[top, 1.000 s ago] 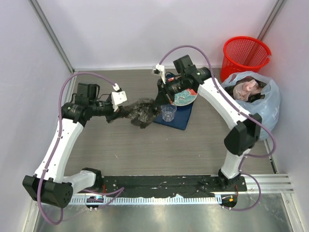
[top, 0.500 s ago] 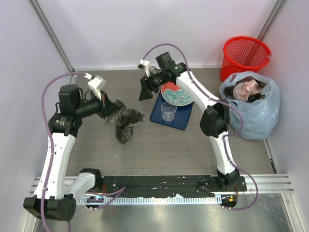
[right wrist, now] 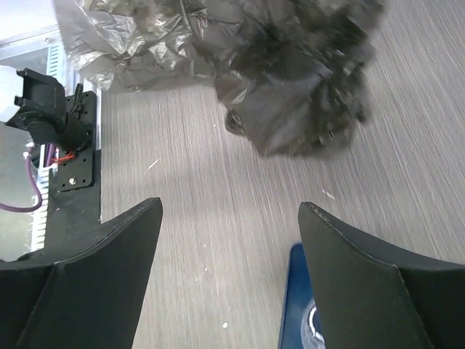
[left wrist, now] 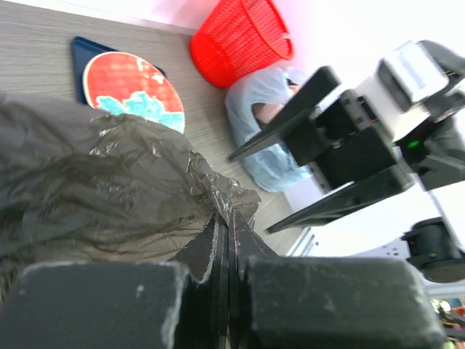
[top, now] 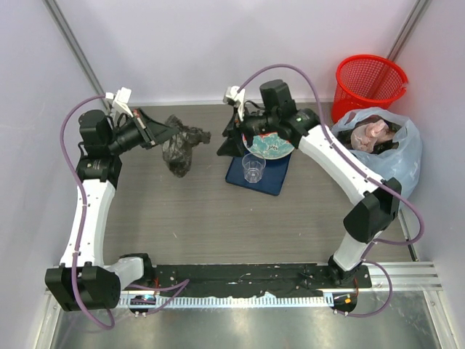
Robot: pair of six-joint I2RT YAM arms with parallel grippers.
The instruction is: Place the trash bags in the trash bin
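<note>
Grey-brown wood-grain laminate covers the bench (top: 203,218), closed in by pale lilac walls with slanted metal posts in the far corners. An aluminium rail (top: 407,273) runs along the near edge. From above, the left end effector (top: 167,132) is clamped on the dark trash bag (top: 180,149), which hangs crumpled over the bench's far left part; I cannot tell whether its lower end touches the surface. The red mesh trash bin (top: 369,81) stands in the far right corner, well apart from the bag. A pale blue plastic bag (top: 389,163) sits just in front of the bin. The right end effector (top: 225,144) hovers at the left edge of a navy mat (top: 270,182) that carries a patterned plate (top: 272,145) and a clear cup (top: 252,170).

In the left wrist view, the fingers are pressed together on a fold of crinkled film, and the bin lies beyond the plate.

In the right wrist view, both fingers stand wide apart with nothing between them. The bag is blurred above the striped laminate.
</note>
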